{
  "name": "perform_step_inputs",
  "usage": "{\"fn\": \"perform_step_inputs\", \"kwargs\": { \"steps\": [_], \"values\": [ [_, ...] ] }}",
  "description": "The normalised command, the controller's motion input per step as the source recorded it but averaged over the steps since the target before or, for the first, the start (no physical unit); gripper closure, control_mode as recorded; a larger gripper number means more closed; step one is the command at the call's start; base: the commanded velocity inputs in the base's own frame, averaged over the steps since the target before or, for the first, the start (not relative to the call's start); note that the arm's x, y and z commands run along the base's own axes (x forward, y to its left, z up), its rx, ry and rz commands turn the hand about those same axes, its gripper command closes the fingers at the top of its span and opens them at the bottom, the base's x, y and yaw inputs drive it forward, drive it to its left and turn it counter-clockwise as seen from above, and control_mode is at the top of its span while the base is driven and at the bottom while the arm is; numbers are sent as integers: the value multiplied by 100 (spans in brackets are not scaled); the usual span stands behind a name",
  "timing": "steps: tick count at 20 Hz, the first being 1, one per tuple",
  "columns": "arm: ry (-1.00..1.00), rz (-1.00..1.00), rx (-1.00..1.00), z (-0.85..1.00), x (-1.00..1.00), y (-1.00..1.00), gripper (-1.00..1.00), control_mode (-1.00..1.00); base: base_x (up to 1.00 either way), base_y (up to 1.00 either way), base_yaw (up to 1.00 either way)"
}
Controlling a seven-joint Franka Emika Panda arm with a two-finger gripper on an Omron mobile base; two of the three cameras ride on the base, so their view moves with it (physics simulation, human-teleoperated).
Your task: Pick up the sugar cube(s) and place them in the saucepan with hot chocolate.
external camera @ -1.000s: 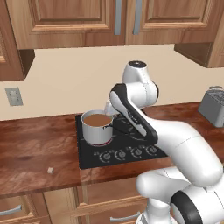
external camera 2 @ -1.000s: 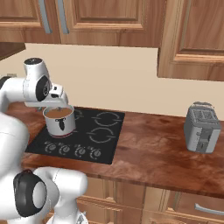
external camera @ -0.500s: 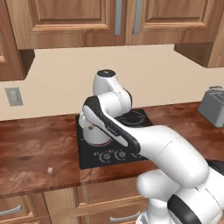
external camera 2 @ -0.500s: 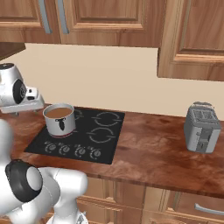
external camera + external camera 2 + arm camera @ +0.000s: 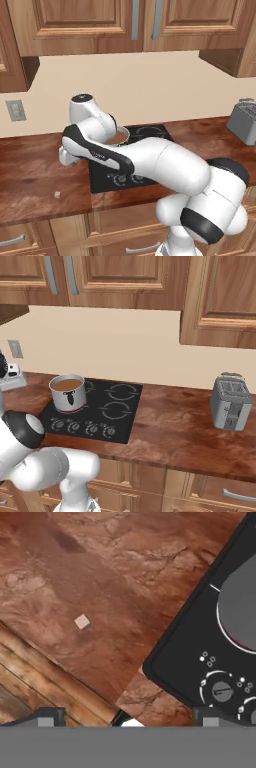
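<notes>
The sugar cube (image 5: 57, 194) is a tiny off-white cube lying on the brown counter, left of the cooktop and near the front edge. In the hand view the sugar cube (image 5: 82, 621) lies left of centre and well ahead of the fingers. My gripper (image 5: 129, 717) is open, its two dark fingertips (image 5: 48, 716) set wide apart with nothing between them. It hovers over the counter left of the stove, above and behind the cube. The silver saucepan (image 5: 67, 392) with brown liquid stands on the front left burner. In the left base view my arm partly hides the saucepan (image 5: 121, 135).
The black cooktop (image 5: 117, 406) has a row of knobs (image 5: 222, 690) along its front. A grey toaster (image 5: 230, 402) stands far right on the counter. A wall outlet (image 5: 16, 110) is on the left. The counter's front edge and wooden cabinet fronts (image 5: 30, 677) lie close to the cube.
My arm has swung left from above the saucepan to over the counter left of the stove. The saucepan and the cube have not moved.
</notes>
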Motion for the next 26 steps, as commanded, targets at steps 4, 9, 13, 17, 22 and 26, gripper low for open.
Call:
{"fn": "perform_step_inputs", "kwargs": {
  "steps": [4, 9, 13, 17, 22, 26],
  "values": [
    [14, 13, 0, -45, 0, 57, -100, -100, 0, 0, 0],
    [13, 13, -10, -71, 0, 56, -100, -100, 0, 0, 0],
    [8, 15, -15, -66, 0, 57, -100, -100, 0, 0, 0],
    [10, 15, -19, -62, 0, 57, -100, -100, 0, 0, 0],
    [0, 7, -12, -49, 25, 20, -100, -100, 0, 0, 0],
    [-6, 2, -2, -17, 32, 0, -100, -100, 0, 0, 0]
  ]
}}
